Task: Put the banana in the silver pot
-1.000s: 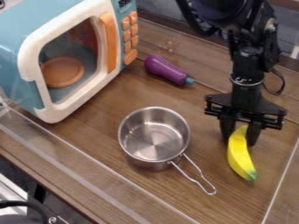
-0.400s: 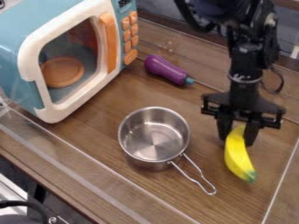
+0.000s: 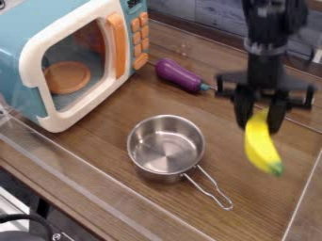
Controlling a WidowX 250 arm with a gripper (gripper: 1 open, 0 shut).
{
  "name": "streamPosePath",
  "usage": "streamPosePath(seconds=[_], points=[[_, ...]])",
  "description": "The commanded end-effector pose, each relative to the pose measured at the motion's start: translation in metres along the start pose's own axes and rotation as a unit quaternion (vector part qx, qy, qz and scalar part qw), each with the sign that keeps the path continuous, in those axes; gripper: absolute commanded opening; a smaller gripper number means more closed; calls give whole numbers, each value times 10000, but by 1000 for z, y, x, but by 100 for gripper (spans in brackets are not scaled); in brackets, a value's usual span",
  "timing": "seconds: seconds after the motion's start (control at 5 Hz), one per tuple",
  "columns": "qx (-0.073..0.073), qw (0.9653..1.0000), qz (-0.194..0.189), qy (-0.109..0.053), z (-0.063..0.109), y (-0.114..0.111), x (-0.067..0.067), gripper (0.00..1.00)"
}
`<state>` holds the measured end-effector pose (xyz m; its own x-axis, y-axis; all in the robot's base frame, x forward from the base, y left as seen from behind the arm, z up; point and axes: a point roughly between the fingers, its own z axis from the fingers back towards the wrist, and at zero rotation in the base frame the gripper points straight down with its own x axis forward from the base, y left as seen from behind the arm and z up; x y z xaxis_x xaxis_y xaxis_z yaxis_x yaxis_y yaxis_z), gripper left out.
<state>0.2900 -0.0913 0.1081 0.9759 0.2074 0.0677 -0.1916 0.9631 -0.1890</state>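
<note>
From the one camera view, the gripper [image 3: 258, 115] points down with its jaws clenched on the upper end of the banana [image 3: 261, 146] (somewhat blurred), which hangs clear of the wooden table [image 3: 75, 151]. It hangs to the right of the silver pot [image 3: 167, 148], not over it.

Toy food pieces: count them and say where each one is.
2. The banana hangs from the gripper, lifted off the table right of the silver pot. The purple eggplant toy lies beside the toy microwave. More may be hidden inside it.
</note>
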Motion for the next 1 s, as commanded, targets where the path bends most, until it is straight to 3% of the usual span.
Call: streamPosePath(seconds=[0.0, 0.2, 0.8], points=[[-152, 9994, 148, -258, 40, 7, 0, 0], [-156, 9988, 303, -347, 60, 19, -3, 0], [-44, 9982, 402, -439, 57, 42, -12, 0]])
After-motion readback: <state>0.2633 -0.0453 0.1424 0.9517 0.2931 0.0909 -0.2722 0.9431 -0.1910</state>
